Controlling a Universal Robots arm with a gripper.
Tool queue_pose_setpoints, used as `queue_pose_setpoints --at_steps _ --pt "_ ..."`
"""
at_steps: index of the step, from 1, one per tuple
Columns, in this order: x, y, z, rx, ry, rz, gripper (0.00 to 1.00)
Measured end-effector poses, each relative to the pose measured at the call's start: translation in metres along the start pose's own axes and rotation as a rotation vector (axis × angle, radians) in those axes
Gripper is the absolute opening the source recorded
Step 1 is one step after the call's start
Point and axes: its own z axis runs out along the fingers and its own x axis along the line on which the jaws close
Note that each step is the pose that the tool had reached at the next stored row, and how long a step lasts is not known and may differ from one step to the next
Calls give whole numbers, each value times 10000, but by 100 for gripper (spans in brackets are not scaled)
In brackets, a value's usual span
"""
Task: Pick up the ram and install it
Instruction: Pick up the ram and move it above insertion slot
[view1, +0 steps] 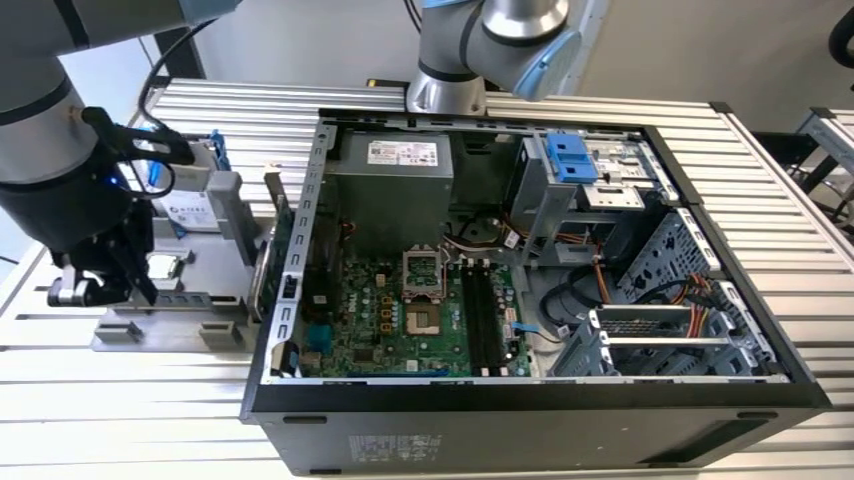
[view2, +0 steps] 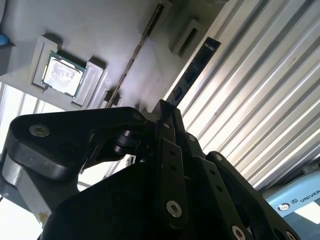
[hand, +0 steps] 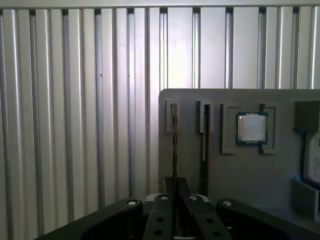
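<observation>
At the exterior view's left the gripper (view1: 114, 295) hangs low over a grey tray (view1: 200, 335) on the ribbed surface (view1: 120, 420); in the first wrist view the ram (hand: 173, 132) stands on edge in the gripper, lifted out of the slot nearest the tray's rim, a long thin dark strip, its colour lost in shadow; one end vanishes under the gripper; it is pinched; a second stick (hand: 205, 132) stands just beside it; the open computer case (view1: 534, 420) sits toward the exterior view's right.
</observation>
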Motion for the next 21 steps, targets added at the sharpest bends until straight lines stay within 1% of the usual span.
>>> queue_pose_setpoints --at_steps 21 --pt "7 3 -425 1 8 0 0"
